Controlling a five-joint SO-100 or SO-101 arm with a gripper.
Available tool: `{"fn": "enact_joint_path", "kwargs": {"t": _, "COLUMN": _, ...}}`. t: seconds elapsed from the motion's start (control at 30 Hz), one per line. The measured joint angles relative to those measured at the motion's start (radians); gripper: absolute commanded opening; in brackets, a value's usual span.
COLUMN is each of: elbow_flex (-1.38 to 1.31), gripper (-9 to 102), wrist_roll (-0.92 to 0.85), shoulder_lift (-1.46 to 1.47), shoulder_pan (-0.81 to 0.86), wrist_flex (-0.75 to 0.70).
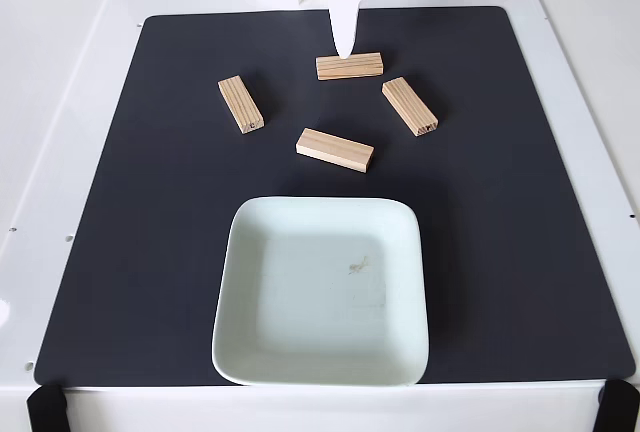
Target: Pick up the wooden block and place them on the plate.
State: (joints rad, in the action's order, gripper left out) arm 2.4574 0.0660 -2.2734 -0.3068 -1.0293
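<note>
1. Gripper [345, 49] reaches in from the mat's far edge in the fixed view, its white finger tip at the far block [350, 66]; whether the jaws are open or closed, I cannot tell.
2. Three more blocks [335, 149] lie mid-mat, none on the plate [250, 252] at the near edge.
3. Risk: an off-centre pinch could spin the bar away.
4. Hidden: the arm is cut off at the top, and one finger is seen clearly.

The fixed view looks steeply down from opposite the gripper [345, 50], taking in the whole mat [150, 202]
</note>
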Motion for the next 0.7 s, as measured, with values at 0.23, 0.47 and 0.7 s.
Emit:
{"fn": "enact_joint_path", "kwargs": {"t": 0.23, "elbow_flex": 0.121, "gripper": -1, "wrist_roll": 0.005, "shoulder_lift": -0.146, "shoulder_pan": -0.061, "wrist_flex": 0.0}}
{"fn": "enact_joint_path", "kwargs": {"t": 0.47, "elbow_flex": 0.135, "gripper": -1, "wrist_roll": 0.003, "shoulder_lift": -0.187, "shoulder_pan": -0.074, "wrist_flex": 0.0}}
{"fn": "enact_joint_path", "kwargs": {"t": 0.7, "elbow_flex": -0.014, "gripper": -1, "wrist_roll": 0.017, "shoulder_lift": -0.187, "shoulder_pan": -0.075, "wrist_flex": -0.166}}
